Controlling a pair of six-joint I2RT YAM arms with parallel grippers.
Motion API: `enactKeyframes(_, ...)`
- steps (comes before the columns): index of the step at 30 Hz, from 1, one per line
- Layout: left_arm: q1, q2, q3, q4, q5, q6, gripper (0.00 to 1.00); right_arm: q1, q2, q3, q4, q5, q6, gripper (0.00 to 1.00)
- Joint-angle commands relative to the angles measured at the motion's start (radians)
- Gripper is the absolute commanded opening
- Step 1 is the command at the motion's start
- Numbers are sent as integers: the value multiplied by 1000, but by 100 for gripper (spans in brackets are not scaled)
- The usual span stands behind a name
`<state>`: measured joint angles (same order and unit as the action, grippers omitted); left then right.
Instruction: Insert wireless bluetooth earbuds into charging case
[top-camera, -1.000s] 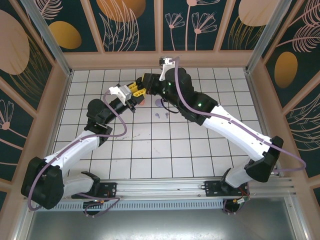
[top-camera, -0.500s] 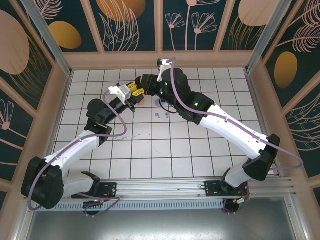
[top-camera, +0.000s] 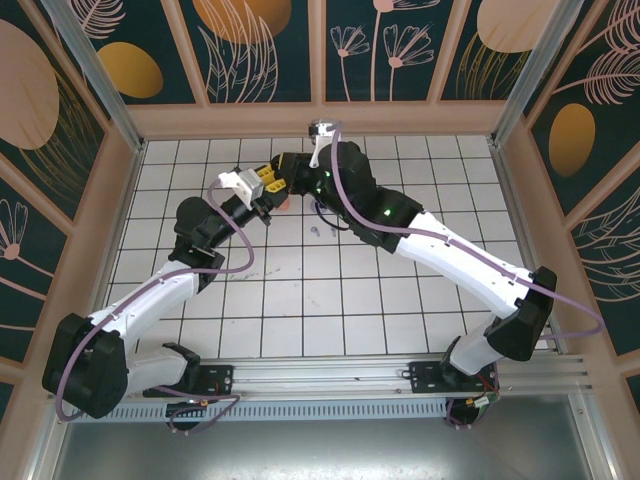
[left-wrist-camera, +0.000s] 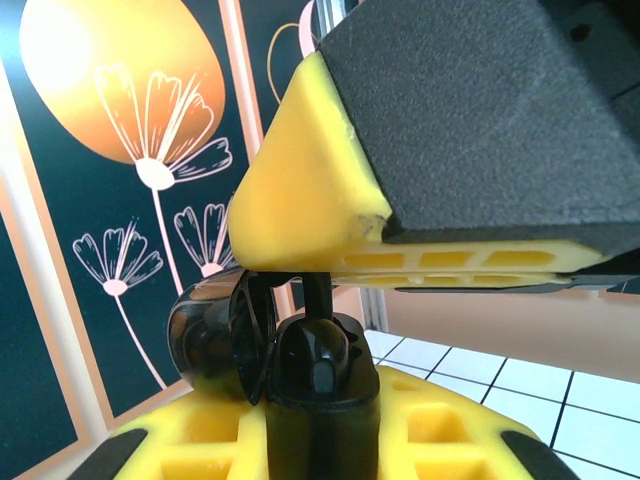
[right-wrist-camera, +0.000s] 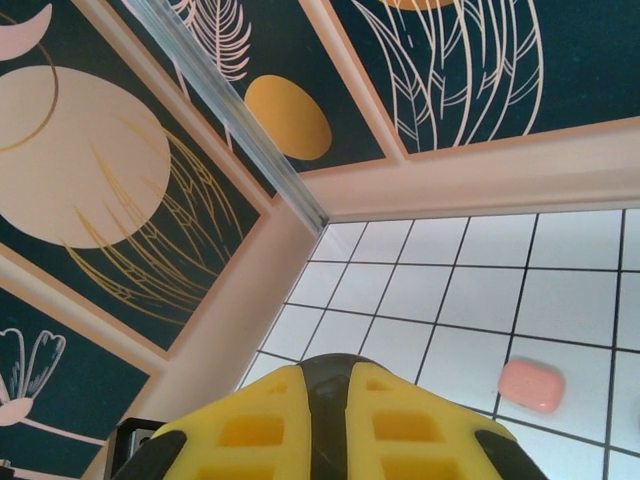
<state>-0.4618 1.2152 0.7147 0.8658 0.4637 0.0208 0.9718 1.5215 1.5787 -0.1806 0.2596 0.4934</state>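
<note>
My left gripper (left-wrist-camera: 320, 425) is shut on a black charging case (left-wrist-camera: 318, 385), held upright with its lid (left-wrist-camera: 215, 340) swung open to the left. Right above it, the yellow fingers (left-wrist-camera: 300, 210) of my right gripper pinch a black earbud (left-wrist-camera: 315, 295) whose stem points down into the case's opening. In the top view both grippers meet at the far left-centre of the table, the left gripper (top-camera: 264, 193) just below the right gripper (top-camera: 279, 175). In the right wrist view the right gripper (right-wrist-camera: 350, 400) has its fingers pressed close together. A tiny lavender earbud (top-camera: 318, 233) lies on the tiles.
A salmon case (right-wrist-camera: 531, 385) lies shut on the white tiles, seen in the top view (top-camera: 286, 203) beside the grippers. The wooden back wall (top-camera: 320, 118) stands close behind them. The right arm (top-camera: 440, 245) stretches diagonally across the table's middle.
The right arm's wrist and elbow have swung a little to the left, bringing its fingers closer over the left gripper's case. The left arm has held still.
</note>
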Motion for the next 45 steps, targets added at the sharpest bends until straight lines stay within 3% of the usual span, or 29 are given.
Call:
enactKeyframes(1,-5,-3,52,61,18,-12,0,33,34,-40,-23,3,-33,12)
enactKeyframes(16,-5,-3,53,68,19,-19,0,26,10,-76,-45,53,1,11)
enactKeyframes(24,-5,-9,58,76,22,-41,0,10,8,-81,-56,-9,33,12)
enactKeyframes(45,-5,31,4,142,19,-100,0,-26,18,-107,-57,-17,118,18)
